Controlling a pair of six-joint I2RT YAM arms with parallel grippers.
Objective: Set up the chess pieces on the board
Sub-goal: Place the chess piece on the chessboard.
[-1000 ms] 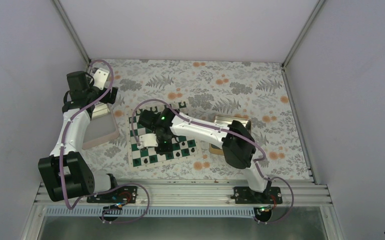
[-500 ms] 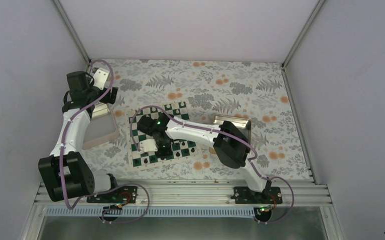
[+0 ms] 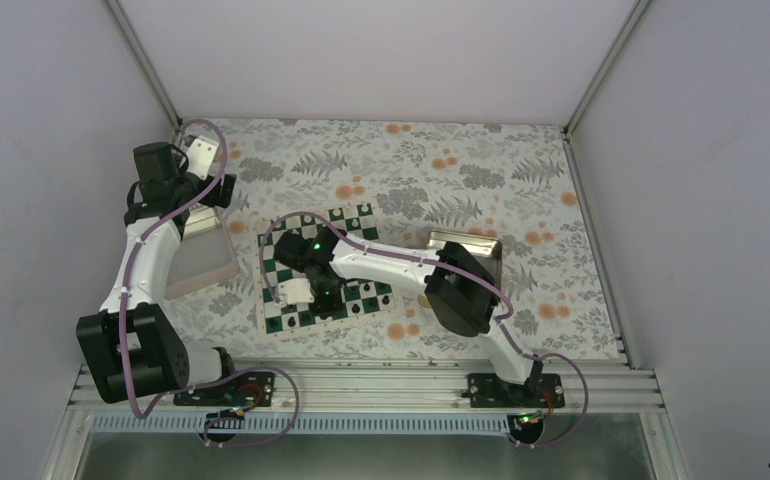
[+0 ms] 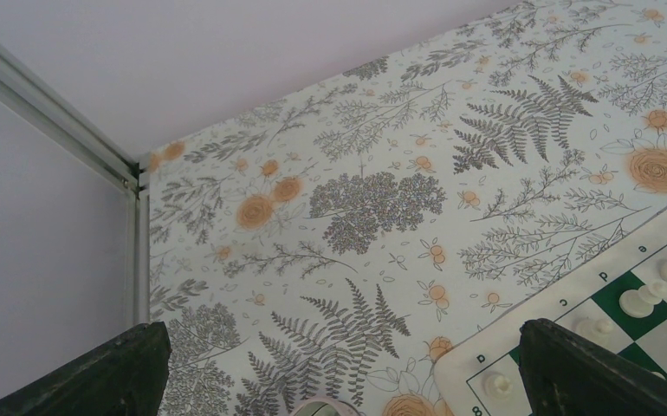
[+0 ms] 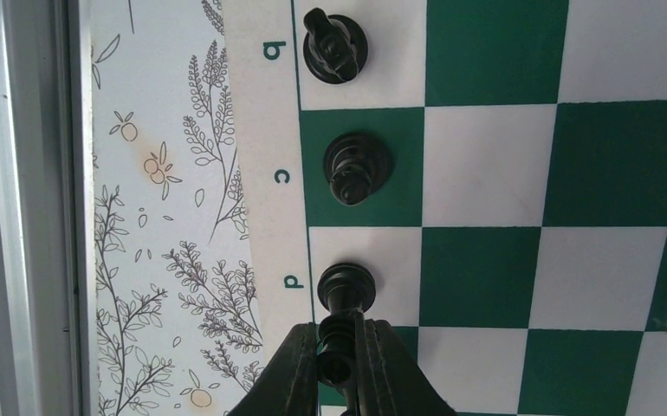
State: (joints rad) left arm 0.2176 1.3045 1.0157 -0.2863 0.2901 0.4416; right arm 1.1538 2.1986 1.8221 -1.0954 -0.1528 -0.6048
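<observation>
In the right wrist view my right gripper (image 5: 340,355) is shut on a black chess piece (image 5: 346,290). The piece's round base rests at the white square beside the letter d on the board (image 5: 486,165). Two more black pieces stand on the squares by c (image 5: 358,166) and b (image 5: 336,45). From above, the right gripper (image 3: 323,296) hangs over the near-left part of the board (image 3: 349,218). My left gripper (image 4: 343,338) is open and holds nothing. It hovers over the cloth beside the board's corner (image 4: 495,364), where white pieces (image 4: 646,299) stand.
A pinkish-rimmed tray (image 3: 201,262) lies left of the board under the left arm. A gold tray (image 3: 461,240) sits to the right, partly covered by the right arm. Floral cloth covers the table, with enclosure walls and a metal rail (image 5: 27,208) near the board's edge.
The right arm has come down over the near-left of the board with the black piece in its grip, then stopped. The left arm has not moved.
</observation>
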